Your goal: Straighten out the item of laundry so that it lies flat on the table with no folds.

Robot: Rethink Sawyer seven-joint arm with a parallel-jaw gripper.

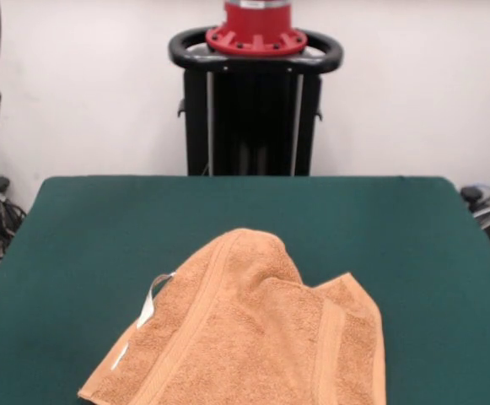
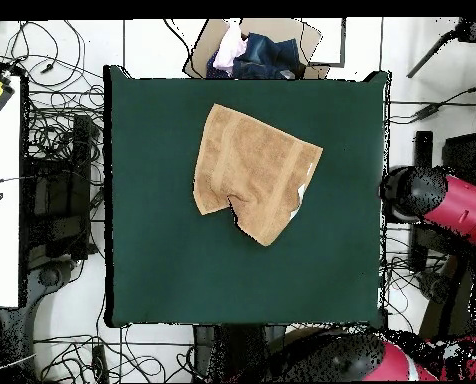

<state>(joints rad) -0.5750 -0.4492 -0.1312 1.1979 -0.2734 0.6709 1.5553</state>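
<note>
End effector state cannot be told, arm (image 2: 452, 200) drawn aside off table (image 2: 162, 250); towel (image 2: 254, 172) rumpled

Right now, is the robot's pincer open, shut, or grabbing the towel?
Pincer: not clearly in view in either picture, so its state cannot be told. Nothing is gripping the towel; it lies crumpled on the table.

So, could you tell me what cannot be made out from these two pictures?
- Gripper: neither view shows its fingers clearly; the overhead view has only a red arm beside the table.
- Towel: its near edge is cut off by the front view's bottom edge.
- White tag: too small to read.
- Towel's underside: hidden by its own folds.
</note>
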